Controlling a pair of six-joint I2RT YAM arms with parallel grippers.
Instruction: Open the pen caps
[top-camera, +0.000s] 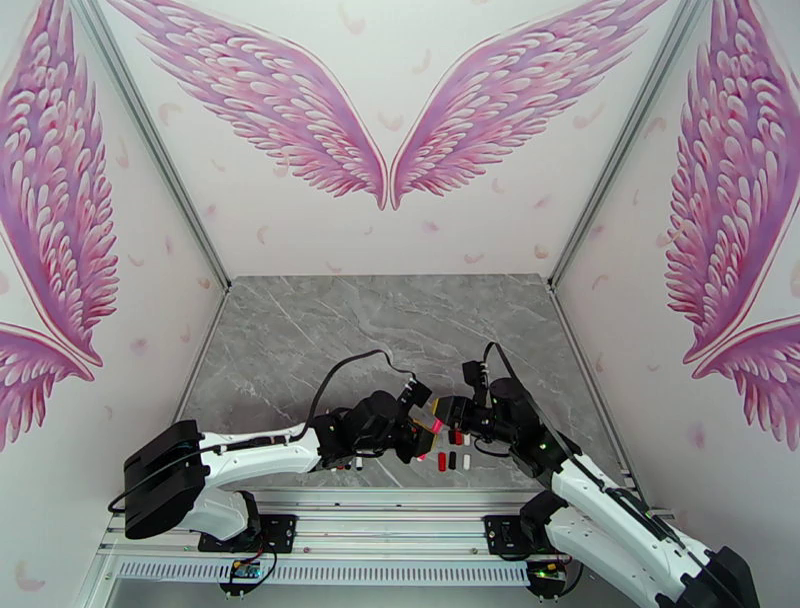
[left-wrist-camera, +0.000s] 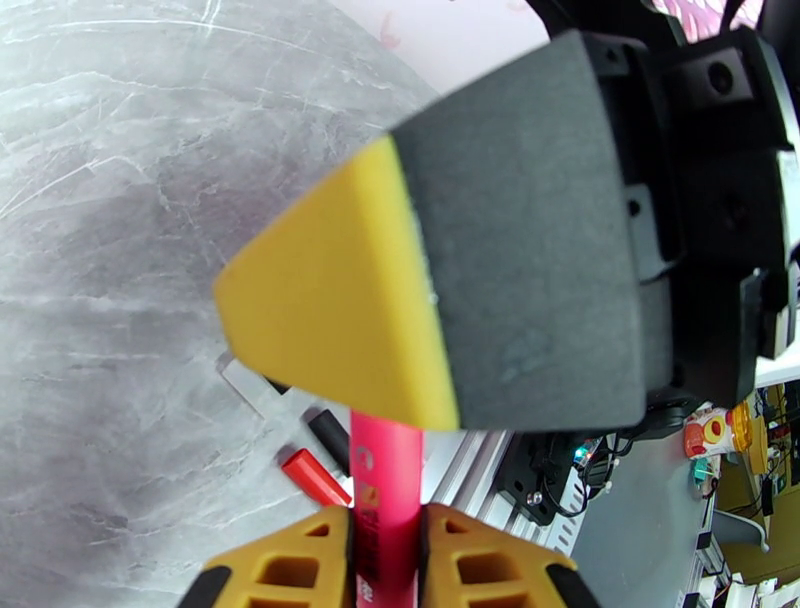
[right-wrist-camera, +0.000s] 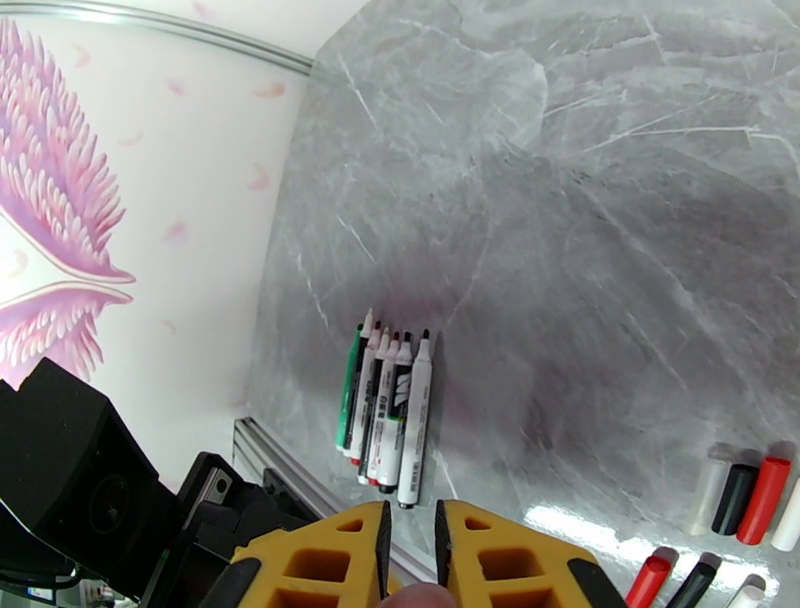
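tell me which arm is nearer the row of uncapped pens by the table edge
left. the left arm runs just beside the uncapped pens at the near edge; the right arm sits on the other side, beyond the loose caps and the held pink pen

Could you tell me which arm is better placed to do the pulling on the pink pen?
Right, likely: the jaws of the right arm are shut over the far end of the pink pen, ready to pull, while those of the left arm clamp its barrel as an anchor.
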